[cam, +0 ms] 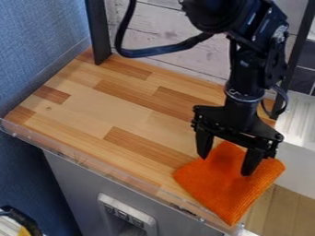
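An orange cloth (230, 193) lies at the near right corner of the bench (129, 115), partly hidden by the end effector (225, 166), whose fingers are apart. Touching? Can't tell. The black arm (246, 76) is cut off up top.

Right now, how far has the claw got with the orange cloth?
Looks done: the claw is down at the orange cloth, which lies spread at the corner of the wooden counter. In hand: nothing looks gripped, as its two fingers stand wide apart. Left: I'd guess any gripping or lifting, since the fingers haven't closed.
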You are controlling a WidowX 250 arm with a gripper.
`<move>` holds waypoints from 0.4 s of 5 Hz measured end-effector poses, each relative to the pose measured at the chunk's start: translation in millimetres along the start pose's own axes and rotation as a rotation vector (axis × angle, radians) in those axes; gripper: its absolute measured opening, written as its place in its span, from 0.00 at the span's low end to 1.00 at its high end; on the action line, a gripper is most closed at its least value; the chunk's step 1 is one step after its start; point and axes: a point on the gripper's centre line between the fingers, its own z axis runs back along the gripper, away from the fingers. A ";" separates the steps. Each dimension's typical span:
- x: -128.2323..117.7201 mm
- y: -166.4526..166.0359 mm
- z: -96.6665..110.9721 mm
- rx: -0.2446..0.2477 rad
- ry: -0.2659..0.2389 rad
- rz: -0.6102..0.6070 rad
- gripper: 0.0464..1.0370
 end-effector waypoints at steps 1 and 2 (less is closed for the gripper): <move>0.6 0.2 -2.1 0.002 0.004 -0.011 0.96; 5.7 -1.7 0.2 -0.003 -0.009 -0.014 0.96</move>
